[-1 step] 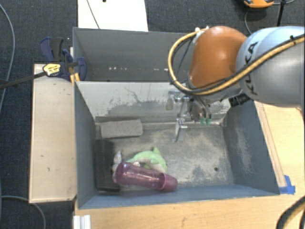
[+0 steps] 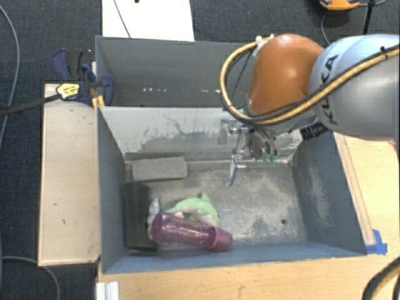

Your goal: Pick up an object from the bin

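**Approach step: nothing gripped, claw hanging over bare floor**

A translucent purple plastic cylinder is lying on its side by the near wall of the grey metal bin, in the near-left part. Its long axis is running roughly along that wall, dipping slightly to the right, and its darker, narrower end is pointing right. A crumpled pale green soft thing is touching it from behind. A flat black block is lying beside both at the left wall, and a grey foam-like rectangular block is sitting farther back.

The gripper is hanging over bare floor toward the back, well apart from the cylinder. I cannot tell whether the claw is open or closed. Judging from this, the reach is not yet made. The next move is calling for travel toward the near-left and a grip across the cylinder's axis.
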Controlling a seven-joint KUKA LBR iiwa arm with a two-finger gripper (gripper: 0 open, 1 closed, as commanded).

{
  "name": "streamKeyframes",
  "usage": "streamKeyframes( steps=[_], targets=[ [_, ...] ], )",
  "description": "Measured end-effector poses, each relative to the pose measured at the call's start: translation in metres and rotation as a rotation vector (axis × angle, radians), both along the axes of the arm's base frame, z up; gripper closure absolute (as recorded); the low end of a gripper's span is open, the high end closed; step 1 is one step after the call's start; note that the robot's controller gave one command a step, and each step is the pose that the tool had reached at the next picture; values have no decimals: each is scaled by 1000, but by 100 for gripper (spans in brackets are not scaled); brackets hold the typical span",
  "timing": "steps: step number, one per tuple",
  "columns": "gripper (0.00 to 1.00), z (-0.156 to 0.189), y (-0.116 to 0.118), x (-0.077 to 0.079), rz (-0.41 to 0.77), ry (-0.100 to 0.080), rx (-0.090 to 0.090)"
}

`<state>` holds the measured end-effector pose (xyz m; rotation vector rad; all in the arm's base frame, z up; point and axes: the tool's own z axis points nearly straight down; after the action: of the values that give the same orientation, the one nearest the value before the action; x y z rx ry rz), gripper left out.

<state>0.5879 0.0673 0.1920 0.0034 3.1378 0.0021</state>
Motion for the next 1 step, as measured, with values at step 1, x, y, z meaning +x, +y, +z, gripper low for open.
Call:
streamKeyframes(
  steps=[1],
  targets=[
    [0, -49, 37, -21, -2, -7, 1]
  ],
)
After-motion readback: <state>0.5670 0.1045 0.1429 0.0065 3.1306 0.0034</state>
